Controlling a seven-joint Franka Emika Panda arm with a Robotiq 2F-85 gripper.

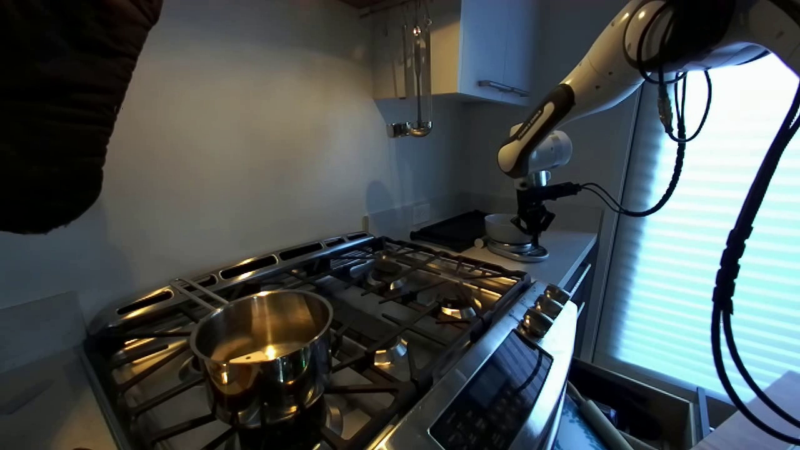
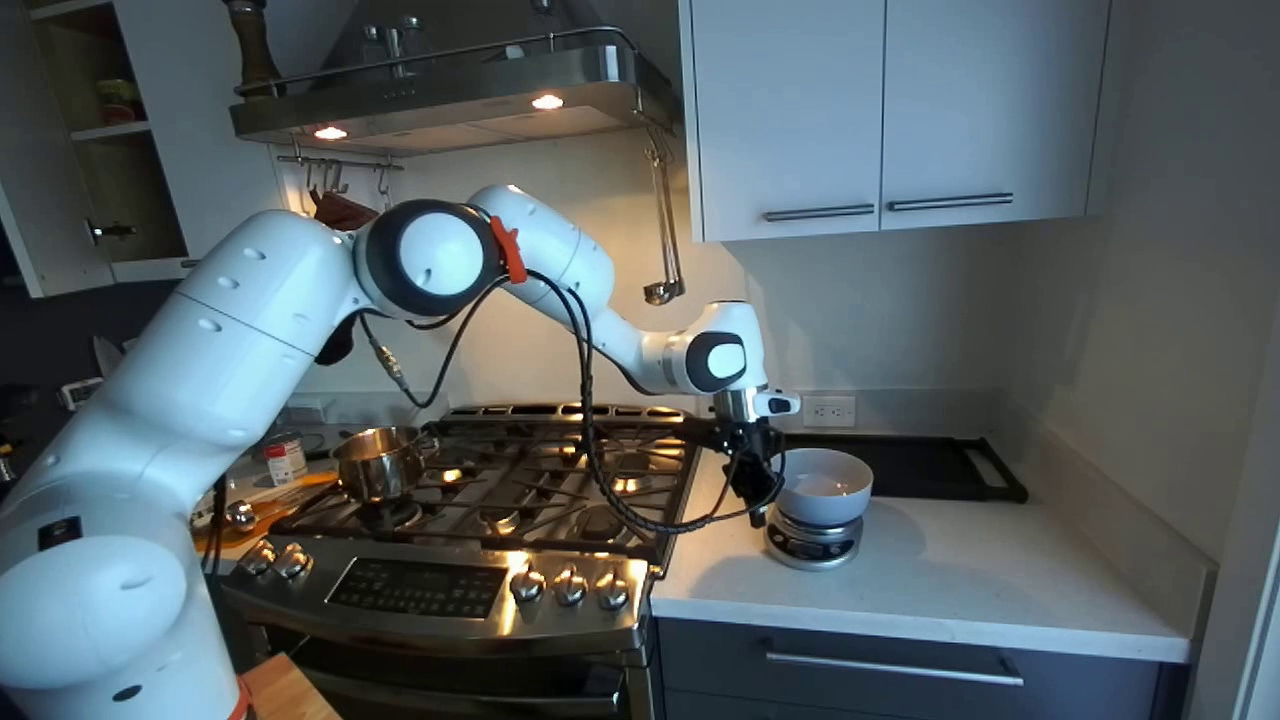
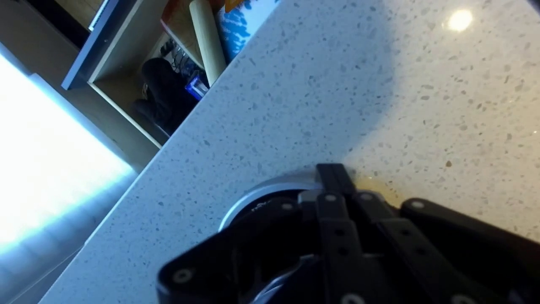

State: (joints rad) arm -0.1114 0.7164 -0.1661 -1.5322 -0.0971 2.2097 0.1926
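From left to right in an exterior view, we see a saucepan [image 2: 380,470] seated on a gas stove [image 2: 420,625], whose dark bars likely give it level footing over the flame; its polished steel side catches amber lamplight. A ladle [image 2: 662,292] hangs by its long handle, cup down, probably to keep it within reach yet off the work surface, its metal slim and gleaming. Farther right, the tool [image 2: 757,517], black, jointed and angular, points down, its fingertips [image 3: 326,175] pressed together with, as far as the wrist view shows us, nothing pinched between them. It hangs right beside a digital scale [image 2: 815,550] and the bowl [image 2: 825,507] on top; we cannot tell whether it touches either. The round, silver-rimmed scale sits near the stove on the speckled, stone-like tabletop [image 2: 1000,580], whose flatness suits it, and its platform bears the bowl, smooth, white and deeply curved, upright. At far right, a flat, matte-black tray [image 2: 930,465] lies along the wall [image 2: 900,320] behind the bowl, presumably set back to be out of the way, its end pierced by a handle slot
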